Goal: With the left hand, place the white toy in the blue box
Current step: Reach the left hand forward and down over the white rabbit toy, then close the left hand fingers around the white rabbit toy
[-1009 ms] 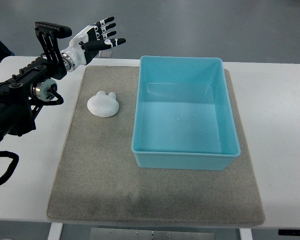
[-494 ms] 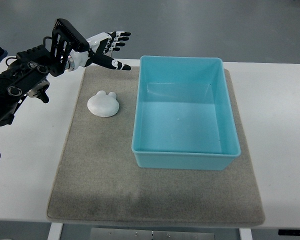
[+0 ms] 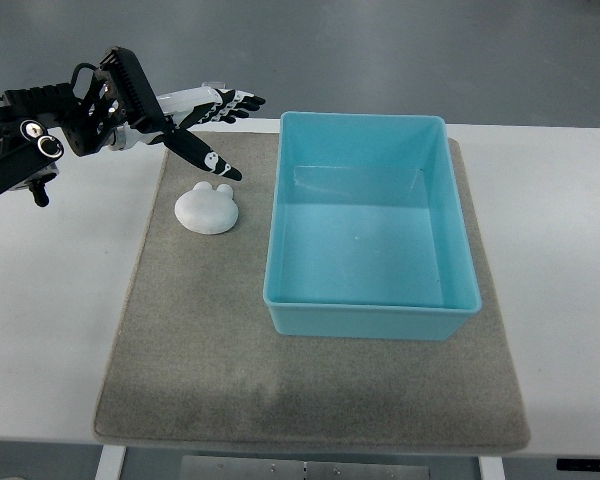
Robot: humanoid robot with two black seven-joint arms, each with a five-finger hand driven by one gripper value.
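Observation:
A white bunny-shaped toy point(image 3: 207, 208) lies on the grey mat point(image 3: 200, 340), just left of the blue box point(image 3: 365, 310). The box stands open and holds nothing. My left hand point(image 3: 215, 125) hovers above and behind the toy with its fingers spread; the thumb point(image 3: 205, 157) points down toward the toy's ears, a small gap still between them. The left arm point(image 3: 50, 135) reaches in from the upper left edge. No right arm shows.
The mat covers most of the white table point(image 3: 50, 300), which ends at the far edge behind the hand and box. A grey floor lies beyond.
The left hand has rotated and dropped toward the toy, its thumb swinging down near the toy's ears, while the arm has drawn back toward the upper left. Toy and box have not moved.

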